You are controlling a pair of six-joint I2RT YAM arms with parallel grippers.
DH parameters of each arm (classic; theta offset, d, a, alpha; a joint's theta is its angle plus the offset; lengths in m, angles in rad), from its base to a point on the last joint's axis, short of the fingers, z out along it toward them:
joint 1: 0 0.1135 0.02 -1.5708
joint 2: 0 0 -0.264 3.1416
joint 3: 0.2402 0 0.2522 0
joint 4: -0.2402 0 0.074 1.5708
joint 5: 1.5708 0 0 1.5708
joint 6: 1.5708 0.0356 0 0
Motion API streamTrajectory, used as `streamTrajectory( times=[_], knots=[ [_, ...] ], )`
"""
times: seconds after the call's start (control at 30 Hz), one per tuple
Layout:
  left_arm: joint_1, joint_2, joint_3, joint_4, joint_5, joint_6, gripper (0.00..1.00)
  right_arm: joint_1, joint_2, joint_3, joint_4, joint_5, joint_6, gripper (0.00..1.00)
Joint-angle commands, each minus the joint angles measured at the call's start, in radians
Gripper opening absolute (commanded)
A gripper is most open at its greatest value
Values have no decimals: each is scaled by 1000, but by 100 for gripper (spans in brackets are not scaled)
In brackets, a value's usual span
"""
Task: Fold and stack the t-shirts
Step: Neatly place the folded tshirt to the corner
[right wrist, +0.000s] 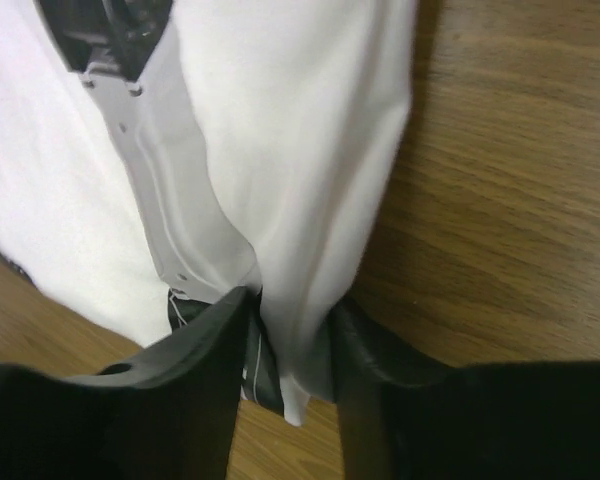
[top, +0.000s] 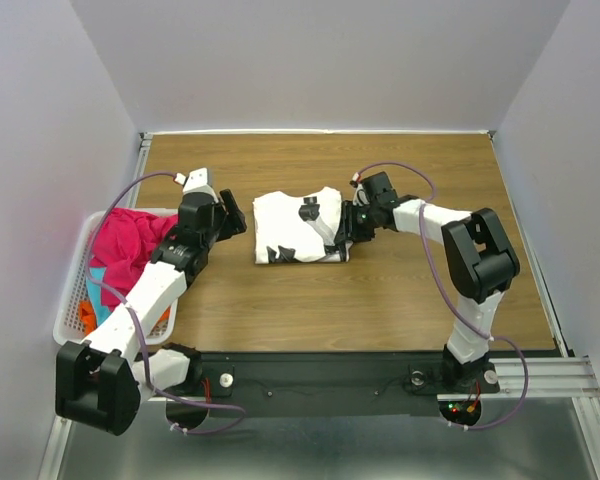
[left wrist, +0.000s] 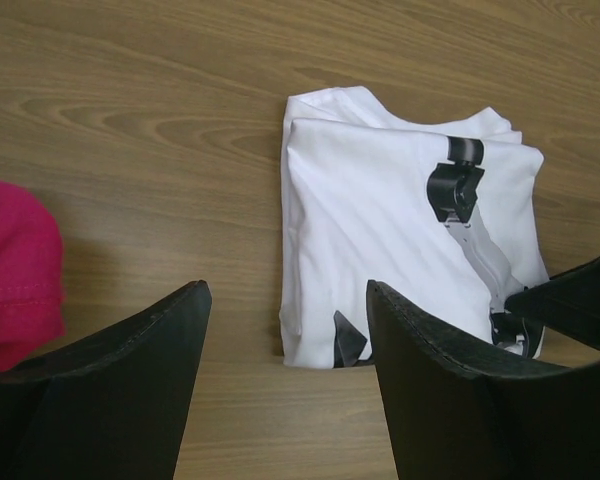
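The white t-shirt [top: 292, 226] lies folded in a rectangle at the table's middle, with black and grey print on it. My right gripper [top: 346, 228] is at the shirt's right edge, its jaws closed on a fold of the white cloth [right wrist: 280, 130] in the right wrist view [right wrist: 292, 315]. My left gripper [top: 236, 214] is open and empty, raised well over the wood just left of the shirt [left wrist: 380, 210], with bare table between its fingertips [left wrist: 195, 300]. A magenta-pink shirt [top: 126, 240] lies heaped in the basket, with cyan [top: 99, 306] and orange [top: 85, 321] cloth under it.
The white lattice basket [top: 72, 292] stands at the table's left edge beside my left arm. The magenta cloth's edge [left wrist: 15, 270] shows left of my left fingers. Grey walls close in the back and sides. Bare wood lies in front of and right of the shirt.
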Motion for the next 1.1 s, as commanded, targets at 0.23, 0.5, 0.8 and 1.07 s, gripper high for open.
streamTrajectory(
  times=[0.23, 0.5, 0.8, 1.07],
  knots=[
    [73, -19, -64, 89, 67, 63, 74, -45, 85, 123, -143, 284, -79, 1],
    [96, -62, -76, 104, 78, 70, 74, -271, 49, 166, -215, 557, -283, 1],
    [75, -35, -77, 104, 84, 61, 74, -473, 121, 288, -212, 1009, -550, 2],
    [25, -7, -79, 92, 58, 64, 73, -607, 337, 549, -182, 1246, -613, 4]
  ],
)
